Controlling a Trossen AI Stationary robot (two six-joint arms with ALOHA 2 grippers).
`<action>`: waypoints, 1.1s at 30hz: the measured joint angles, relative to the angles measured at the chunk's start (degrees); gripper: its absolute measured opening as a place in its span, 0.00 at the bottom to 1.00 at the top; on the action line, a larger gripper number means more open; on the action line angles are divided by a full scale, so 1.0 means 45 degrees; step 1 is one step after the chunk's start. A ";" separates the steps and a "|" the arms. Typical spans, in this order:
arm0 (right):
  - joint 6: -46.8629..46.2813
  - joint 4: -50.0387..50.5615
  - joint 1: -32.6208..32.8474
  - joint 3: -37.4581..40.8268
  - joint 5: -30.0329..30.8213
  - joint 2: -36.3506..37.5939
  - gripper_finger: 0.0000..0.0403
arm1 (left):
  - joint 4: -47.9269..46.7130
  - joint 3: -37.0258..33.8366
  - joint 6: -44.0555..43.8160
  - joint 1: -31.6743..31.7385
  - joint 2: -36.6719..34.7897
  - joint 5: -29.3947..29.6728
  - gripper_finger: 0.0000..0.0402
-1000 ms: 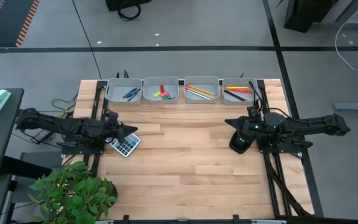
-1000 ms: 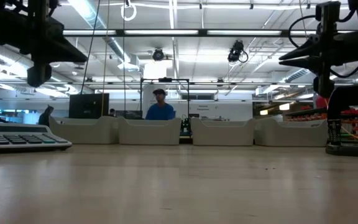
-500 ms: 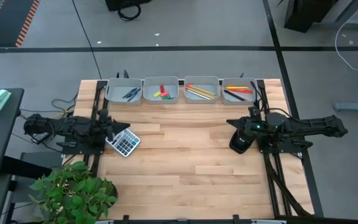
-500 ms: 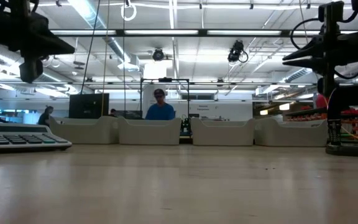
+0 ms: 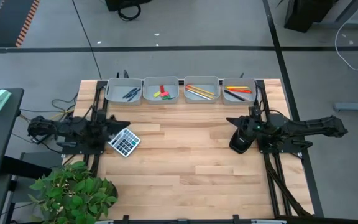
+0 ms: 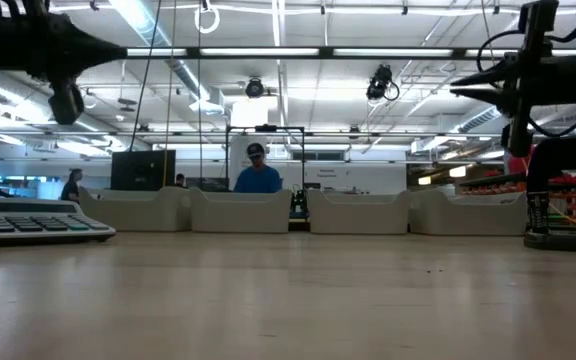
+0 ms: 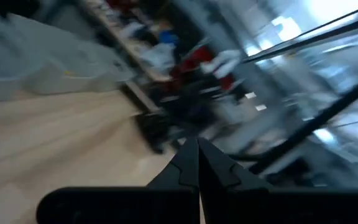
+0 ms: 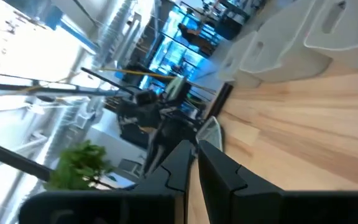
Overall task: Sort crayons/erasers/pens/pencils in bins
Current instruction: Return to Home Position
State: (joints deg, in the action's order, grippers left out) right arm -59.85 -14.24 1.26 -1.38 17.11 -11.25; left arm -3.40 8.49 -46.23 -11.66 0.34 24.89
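Four light-grey bins (image 5: 161, 101) stand in a row along the upper edge of the wooden table (image 5: 185, 168) in the high view. The leftmost holds dark pens (image 5: 131, 94); the second from the left holds the erasers (image 5: 162, 89), a red one with green, yellow and pink ones just beside it; the third holds the pencils (image 5: 199, 91), yellow and orange, lying slantwise; the rightmost holds red and orange crayons (image 5: 238, 93).

A grey calculator (image 5: 123, 142) lies tilted at centre left of the table, below the leftmost bin. The left gripper (image 5: 122, 124) hangs just above the calculator in the frame, at the table's left edge, pointing right; its wrist view shows the two dark fingers (image 7: 182, 168) pressed together with nothing between them. The right gripper (image 5: 233, 121) sits at centre right, below the rightmost bin and apart from it, pointing left; its own fingers are likewise closed on nothing.

In the low view the arms show as dark shapes in the upper corners, clear of the tabletop; the calculator sits at far left; the bins form a pale row across the middle; a person (image 6: 258, 172) in a blue top shows behind them. A green plant (image 5: 73, 190) fills the lower left of the high view, over the table's corner.
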 joint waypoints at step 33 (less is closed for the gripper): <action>0.2760 0.0656 0.0000 -0.0268 -0.1454 -0.0008 0.09 | 0.3589 -0.1002 0.1766 -0.0355 0.0003 -0.0924 0.18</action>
State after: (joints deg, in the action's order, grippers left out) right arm -47.43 -11.29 1.26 -2.59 10.57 -11.29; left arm 12.75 3.99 -38.28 -13.26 0.36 20.73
